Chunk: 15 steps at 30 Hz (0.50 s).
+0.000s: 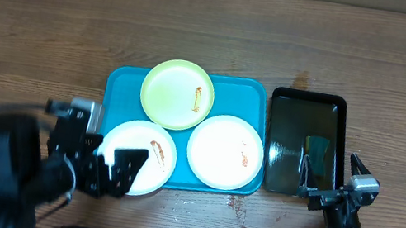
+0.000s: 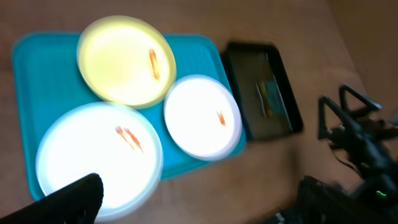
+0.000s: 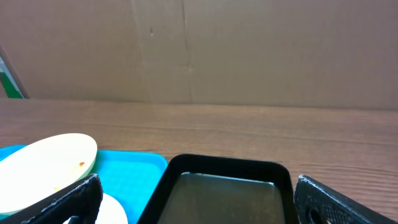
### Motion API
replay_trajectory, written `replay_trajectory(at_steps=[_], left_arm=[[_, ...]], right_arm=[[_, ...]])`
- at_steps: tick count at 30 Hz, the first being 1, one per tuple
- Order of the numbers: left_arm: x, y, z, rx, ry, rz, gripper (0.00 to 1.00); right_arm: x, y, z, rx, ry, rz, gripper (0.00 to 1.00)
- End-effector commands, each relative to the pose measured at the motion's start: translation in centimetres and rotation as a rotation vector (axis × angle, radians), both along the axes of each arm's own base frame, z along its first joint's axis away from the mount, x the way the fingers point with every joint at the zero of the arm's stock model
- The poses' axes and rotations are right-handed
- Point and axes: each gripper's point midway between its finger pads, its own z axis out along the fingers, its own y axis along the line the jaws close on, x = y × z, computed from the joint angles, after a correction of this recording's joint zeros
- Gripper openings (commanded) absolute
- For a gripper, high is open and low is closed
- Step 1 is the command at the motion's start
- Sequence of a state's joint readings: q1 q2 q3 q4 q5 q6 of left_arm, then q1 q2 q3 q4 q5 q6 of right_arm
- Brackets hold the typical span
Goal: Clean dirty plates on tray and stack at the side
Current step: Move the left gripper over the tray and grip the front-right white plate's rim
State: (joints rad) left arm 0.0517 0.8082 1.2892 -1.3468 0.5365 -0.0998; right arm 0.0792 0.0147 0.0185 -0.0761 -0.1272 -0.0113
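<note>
The turquoise tray [image 1: 124, 83] holds three dirty plates. A pale yellow-green plate [image 1: 177, 93] sits at the back, with a reddish smear on it. A white plate [image 1: 137, 157] at the front left and a white plate [image 1: 226, 152] at the front right also carry smears. My left gripper [image 1: 111, 167] hangs open over the near edge of the front-left white plate [image 2: 93, 155], holding nothing. My right gripper [image 1: 333, 172] stands open at the near end of the black tray, empty too. Its wrist view shows the yellow-green plate [image 3: 43, 162] on the turquoise tray [image 3: 130, 174].
A glossy black tray [image 1: 309, 108] lies right of the turquoise tray, with a small greenish thing [image 1: 316, 147] inside. The wooden table [image 1: 33, 34] spreads around both trays. A brown stain [image 1: 237, 204] marks the wood near the front. A cardboard wall [image 3: 199, 50] stands behind.
</note>
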Motion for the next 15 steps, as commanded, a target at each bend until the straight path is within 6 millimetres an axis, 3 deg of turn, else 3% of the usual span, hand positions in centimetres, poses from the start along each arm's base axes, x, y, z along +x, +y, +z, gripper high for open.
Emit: replay_trajectory(at_steps=[1,6,9,12,15], left_arm=[[1.7,-1.5,1.5,-0.078,0.116,-0.084,1.00],[3.4,-3.1,-0.3,-0.198,0.341,-0.138,1.00],[3.7,-2.9,-4.0,-0.128,0.492,-0.112,1.00],[4.1,-3.7,-8.5,-0.037,0.570,-0.124,0.67],[5.0,-3.8,-12.7,0.078,0.605,-0.030,0.64]], right_arm=[[0.0,0.0,-0.2,-0.004,-0.006,0.003,1.00],[0.0,0.0,-0.2,-0.004,-0.006,0.003,1.00],[0.0,0.0,-0.2,-0.004,-0.006,0.003,1.00],[0.0,0.0,-0.2,-0.004,-0.006,0.002,1.00],[0.0,0.0,-0.2,-0.004,-0.006,0.003,1.00]])
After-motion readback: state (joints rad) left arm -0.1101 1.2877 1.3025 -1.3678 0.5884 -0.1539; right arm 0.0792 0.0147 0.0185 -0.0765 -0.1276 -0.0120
